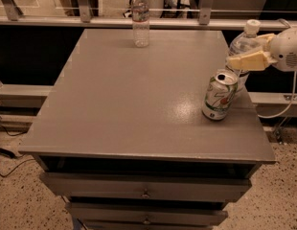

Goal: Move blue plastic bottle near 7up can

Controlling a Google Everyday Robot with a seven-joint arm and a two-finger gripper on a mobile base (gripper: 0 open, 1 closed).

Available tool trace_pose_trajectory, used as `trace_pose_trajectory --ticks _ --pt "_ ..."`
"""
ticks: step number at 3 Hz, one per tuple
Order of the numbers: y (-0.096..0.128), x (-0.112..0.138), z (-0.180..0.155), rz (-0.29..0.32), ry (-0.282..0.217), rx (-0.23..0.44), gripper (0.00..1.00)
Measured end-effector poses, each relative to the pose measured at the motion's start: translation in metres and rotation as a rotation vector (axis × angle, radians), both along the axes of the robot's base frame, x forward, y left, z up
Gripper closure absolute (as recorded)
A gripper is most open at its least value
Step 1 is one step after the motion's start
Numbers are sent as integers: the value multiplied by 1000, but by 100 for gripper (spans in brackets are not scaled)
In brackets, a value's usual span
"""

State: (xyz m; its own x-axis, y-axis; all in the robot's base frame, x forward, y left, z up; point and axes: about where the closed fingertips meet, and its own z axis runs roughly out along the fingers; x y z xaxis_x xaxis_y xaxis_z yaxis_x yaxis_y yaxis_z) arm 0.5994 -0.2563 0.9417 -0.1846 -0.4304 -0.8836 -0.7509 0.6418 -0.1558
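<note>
Rightward, bottle (240, 43) in claw (242, 54); can (220, 95) beside

Site reads to me as an office or lab test bay, not a home. Evidence: a plain grey desk (139, 104) with shallow knobbed drawers (145, 194) under its near edge. Speckled terrazzo floor (19, 200). A loose dark cable (5, 155) lies on the floor off the near left corner. A metal railing (81, 4) with glazed panels runs along the far edge. A pale cord (282, 109) hangs past the right edge. The robot's gripper (245, 51) sits over the right edge, toward the far right corner.
</note>
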Motion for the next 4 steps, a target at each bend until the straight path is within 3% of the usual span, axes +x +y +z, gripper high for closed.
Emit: trace_pose_trajectory --ticks 1,2,4 --pt "-14 -10 -2 43 -28 32 100" --pt "-22 -24 -5 128 -56 93 100" --pt "-4 -41 -5 327 -17 159 100"
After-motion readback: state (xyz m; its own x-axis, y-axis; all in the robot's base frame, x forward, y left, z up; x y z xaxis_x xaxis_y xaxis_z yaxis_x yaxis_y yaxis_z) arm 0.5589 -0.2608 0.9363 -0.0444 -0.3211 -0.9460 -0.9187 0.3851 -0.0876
